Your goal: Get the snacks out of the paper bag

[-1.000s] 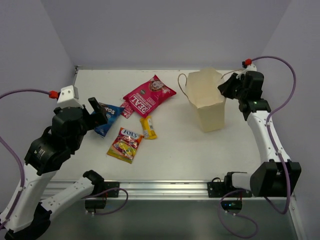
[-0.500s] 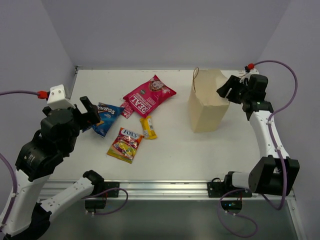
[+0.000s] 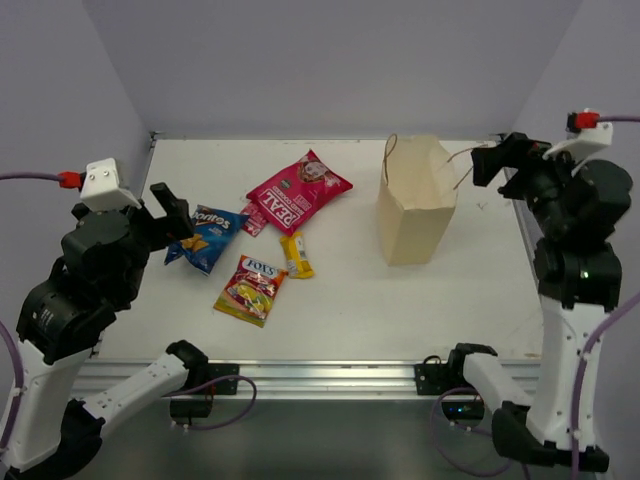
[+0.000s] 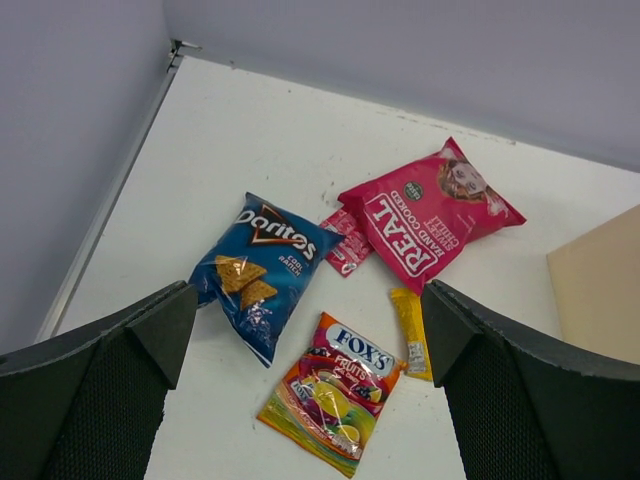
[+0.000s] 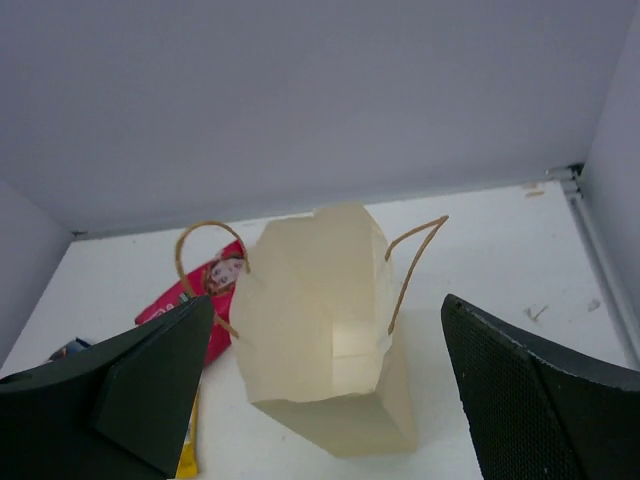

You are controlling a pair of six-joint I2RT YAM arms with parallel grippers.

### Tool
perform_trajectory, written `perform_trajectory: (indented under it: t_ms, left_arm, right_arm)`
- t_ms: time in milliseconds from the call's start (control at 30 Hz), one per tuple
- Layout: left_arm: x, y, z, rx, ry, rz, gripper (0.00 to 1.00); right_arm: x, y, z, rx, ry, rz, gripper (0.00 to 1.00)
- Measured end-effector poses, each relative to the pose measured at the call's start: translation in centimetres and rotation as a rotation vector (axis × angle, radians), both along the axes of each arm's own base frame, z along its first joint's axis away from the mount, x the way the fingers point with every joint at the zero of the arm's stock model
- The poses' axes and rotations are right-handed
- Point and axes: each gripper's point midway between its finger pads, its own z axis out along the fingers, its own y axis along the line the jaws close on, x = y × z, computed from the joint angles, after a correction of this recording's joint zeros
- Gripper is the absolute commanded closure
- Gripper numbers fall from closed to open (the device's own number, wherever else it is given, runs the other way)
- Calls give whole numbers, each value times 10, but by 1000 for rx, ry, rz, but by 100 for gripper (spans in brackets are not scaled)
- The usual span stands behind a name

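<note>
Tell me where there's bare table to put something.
Free: between the yellow bar and the paper bag, and the near strip before the bag. Crowded: left middle, around the Doritos bag, Fox's candy bag and magenta pouch.

Left arm [image 3: 85, 290]: elbow bent, wrist high. Left tool [image 3: 166, 212] points forward and down, jaws wide apart, gripping nothing.

Right arm [image 3: 575, 250]: upright, tall. Right tool [image 3: 496, 161] points left and nearly level, jaws wide apart, gripping nothing.

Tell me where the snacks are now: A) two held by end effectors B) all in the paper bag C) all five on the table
C: magenta pouch, Doritos bag, Fox's candy bag, yellow bar and pink packet all lie on the table outside the paper bag.
</note>
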Motion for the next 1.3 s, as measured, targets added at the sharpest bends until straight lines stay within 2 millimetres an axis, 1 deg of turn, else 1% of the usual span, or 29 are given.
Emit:
perform_trajectory:
  t_ms: [67, 133, 233, 333, 400, 500, 700, 867, 1000, 1300]
  left_arm:
    - [-2, 2, 10, -5, -21, -1, 0]
    - [-5, 5, 21, -9, -45, 1, 0]
    - [-10, 11, 38, -13, -83, 9, 0]
    - [-16, 18, 51, -11, -118, 14, 0]
    - [-21, 22, 55, -5, -131, 17, 0]
    - [-29, 29, 58, 1, -150, 23, 0]
    - [-47, 45, 63, -8, -197, 39, 0]
    - [-58, 54, 63, -19, -220, 52, 0]
    - [-60, 56, 62, -20, -224, 57, 0]
    - [-57, 55, 57, -9, -209, 58, 0]
  right_arm:
    - [-36, -1, 32, -31, -114, -23, 1]
    - [-72, -1, 56, -55, -220, -43, 1]
    - [-125, 2, 82, -78, -366, -58, 1]
    - [-162, 5, 93, -88, -462, -45, 1]
    - [-178, 3, 94, -91, -503, -42, 1]
    - [-190, 0, 87, -101, -526, -36, 1]
    - [-202, -5, 68, -124, -543, -32, 1]
    - [-206, -7, 63, -133, -558, -37, 1]
    - [-203, -8, 62, -136, -556, -44, 1]
    - [-204, -8, 64, -136, -564, -40, 1]
